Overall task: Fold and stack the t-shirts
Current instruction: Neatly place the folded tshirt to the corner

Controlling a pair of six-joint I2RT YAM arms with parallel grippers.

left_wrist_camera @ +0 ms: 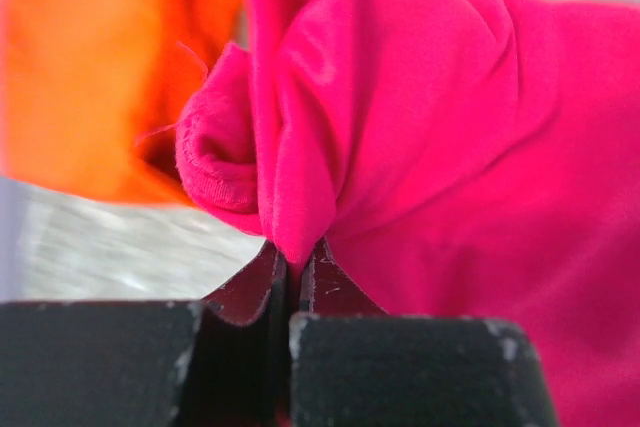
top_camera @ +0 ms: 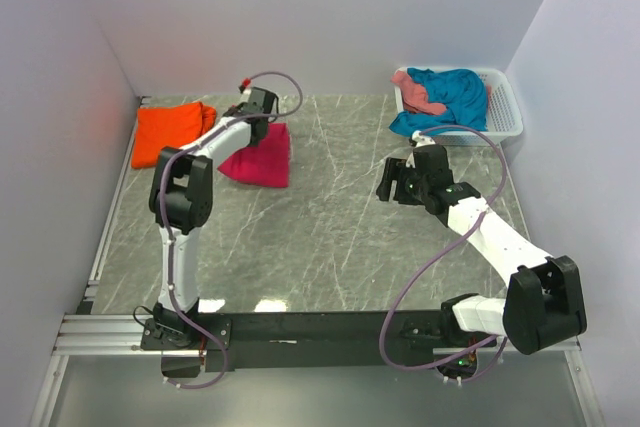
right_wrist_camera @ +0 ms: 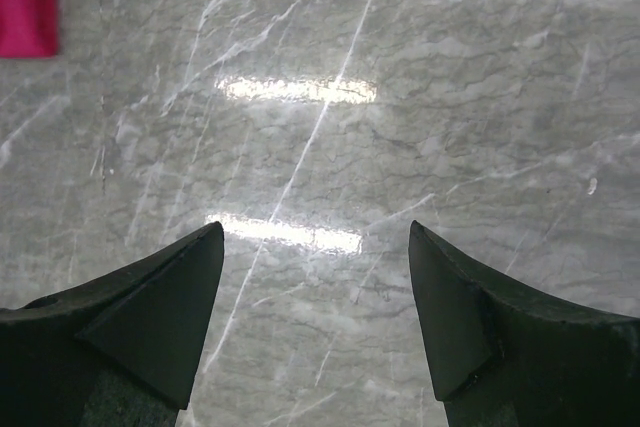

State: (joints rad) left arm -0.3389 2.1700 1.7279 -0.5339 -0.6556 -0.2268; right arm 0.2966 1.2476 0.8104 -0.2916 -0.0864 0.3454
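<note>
Soft matt cloth magenta t-shirt [left_wrist_camera: 440, 137], glossy veined marble-look table [right_wrist_camera: 480, 97], white slatted plastic basket [top_camera: 505, 107]

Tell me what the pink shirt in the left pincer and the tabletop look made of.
Magenta t-shirt: soft knit cloth, matte; it bunches into folds where the left pincer pinches it, stitched hem showing. Tabletop: looks like grey marble or marble-print laminate, glossy; white veins and mirrored light strips.

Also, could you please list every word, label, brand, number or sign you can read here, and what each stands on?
None can be read in any view.
The magenta t-shirt, the orange t-shirt, the basket and the tabletop show no print, tag or label.
Any marking on the left arm or the right arm is too small to tell.
</note>
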